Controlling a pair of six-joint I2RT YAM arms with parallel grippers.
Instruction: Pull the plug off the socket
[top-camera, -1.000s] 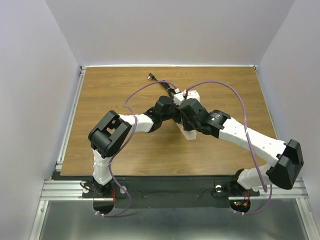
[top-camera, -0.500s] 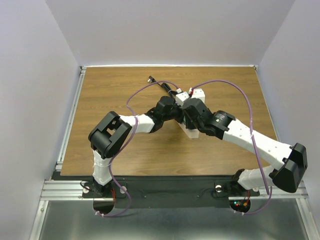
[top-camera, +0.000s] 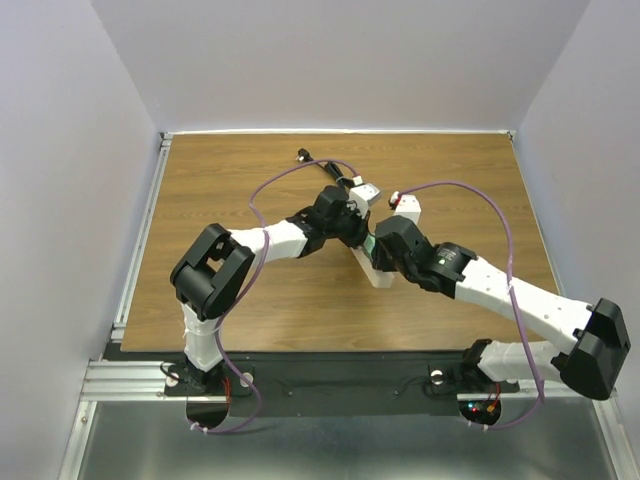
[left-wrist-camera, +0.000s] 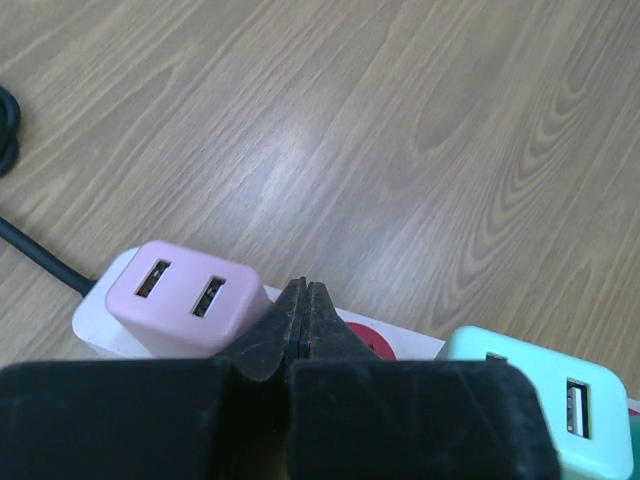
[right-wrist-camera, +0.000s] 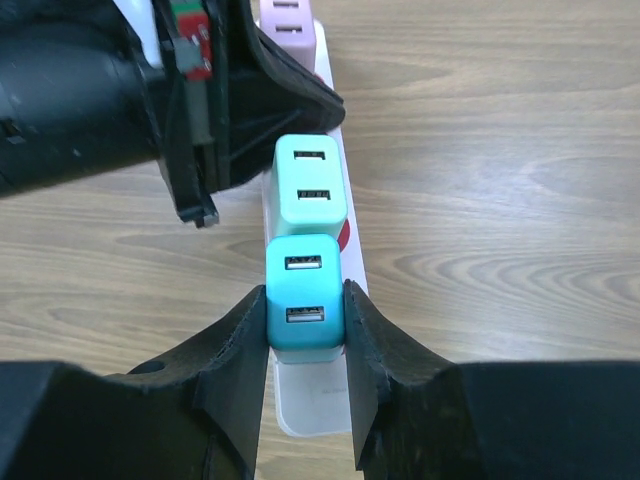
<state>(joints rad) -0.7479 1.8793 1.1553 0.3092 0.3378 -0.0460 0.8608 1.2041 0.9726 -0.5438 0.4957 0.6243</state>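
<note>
The socket (right-wrist-camera: 312, 400), a beige power strip with red outlets, lies on the wooden table and carries three USB plugs in a row. My right gripper (right-wrist-camera: 303, 292) is shut on the turquoise plug (right-wrist-camera: 303, 330) nearest the strip's free end, with a finger on each side. A mint plug (right-wrist-camera: 310, 185) and a pink plug (right-wrist-camera: 288, 15) sit beyond it. My left gripper (left-wrist-camera: 303, 298) is shut and empty, its tips over the strip (left-wrist-camera: 412, 345) between the pink plug (left-wrist-camera: 185, 295) and the mint plug (left-wrist-camera: 540, 390). In the top view both grippers (top-camera: 355, 228) (top-camera: 380, 250) cover most of the strip (top-camera: 378, 276).
The strip's thin black cord (top-camera: 322, 168) runs toward the table's far side and also shows in the left wrist view (left-wrist-camera: 40, 258). Purple arm cables (top-camera: 455, 186) loop above the table. Grey walls stand on three sides, and a metal rail (top-camera: 140, 240) runs along the left edge.
My right gripper has moved slightly toward the near side and still grips the turquoise plug. The left gripper has shifted slightly and stays on the strip.
</note>
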